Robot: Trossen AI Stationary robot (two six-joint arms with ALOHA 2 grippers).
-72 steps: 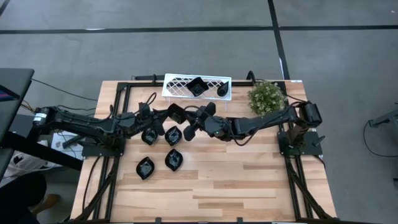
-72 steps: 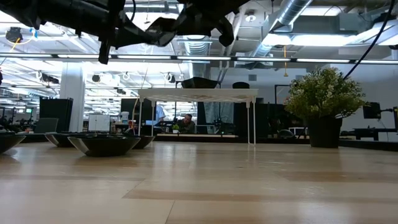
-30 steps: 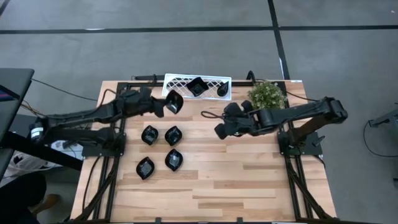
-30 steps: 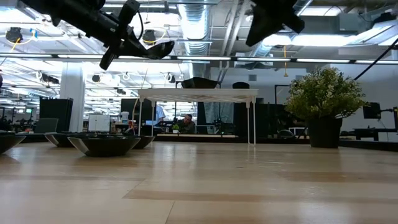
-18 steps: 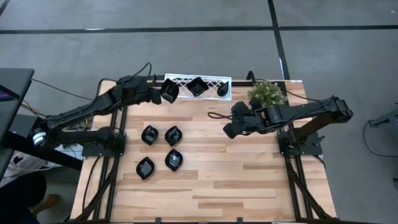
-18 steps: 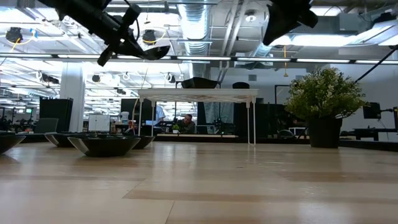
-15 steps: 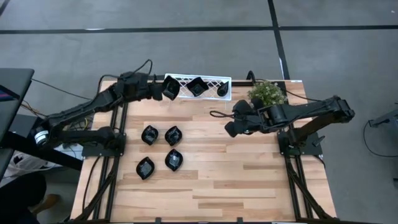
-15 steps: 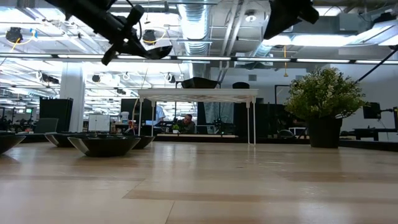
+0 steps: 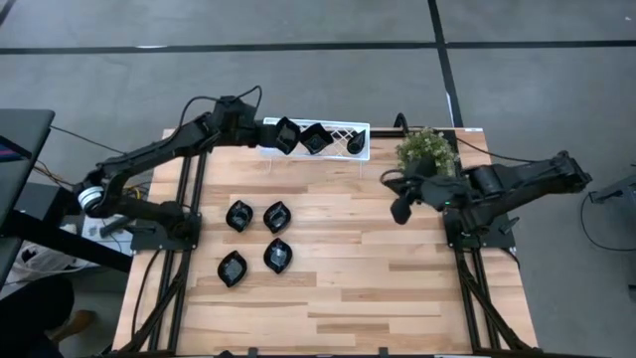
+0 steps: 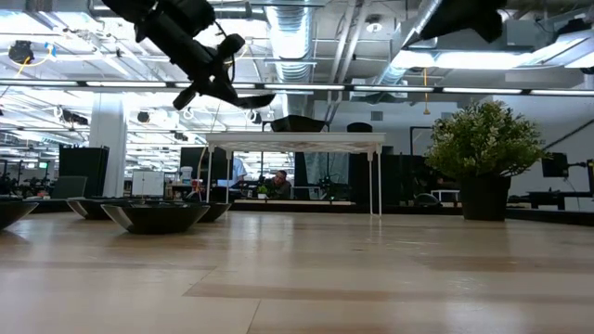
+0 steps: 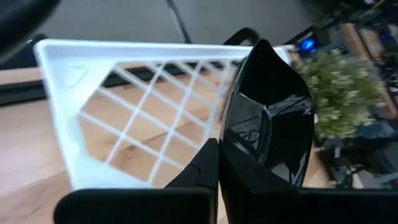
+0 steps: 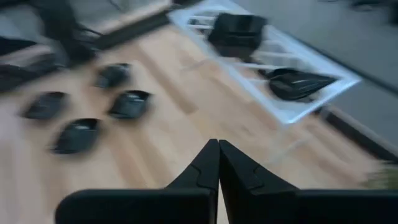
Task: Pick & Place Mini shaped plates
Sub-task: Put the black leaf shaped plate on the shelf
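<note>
My left gripper (image 9: 268,133) is over the left end of the white lattice rack (image 9: 338,127) at the table's far edge, shut on a glossy black mini plate (image 9: 288,135). In the low view that plate (image 10: 249,99) hangs in the air above the rack (image 10: 295,139). A square plate (image 9: 316,138) and a narrow teardrop plate (image 9: 355,144) lie in the rack. Several more leaf-shaped plates (image 9: 238,215) (image 9: 277,216) (image 9: 233,268) (image 9: 278,256) rest on their bases on the table. My right gripper (image 9: 400,210) is shut and holds nothing, in the air near the table's right side. My left gripper pinches the black plate by its rim (image 11: 231,149) between the two fingers (image 11: 205,163). It comes from the table's left side, slanting down. The plate is lifted clear above the rack's left end, and its glossy hollow (image 11: 270,118) shows beyond the fingertips.
A small green bushy plant (image 9: 427,152) in a dark pot (image 10: 483,197) stands at the far right corner, just beyond my right gripper. The wood between the plates on the table and the near edge (image 9: 358,298) is bare. The rack stands on thin legs (image 10: 373,181).
My left gripper has carried the plate from in front of the rack toward the far edge, until it is above the rack's left end. My right arm has drawn back toward the table's right edge, with its fingers still shut. The plates on the table have not moved.
</note>
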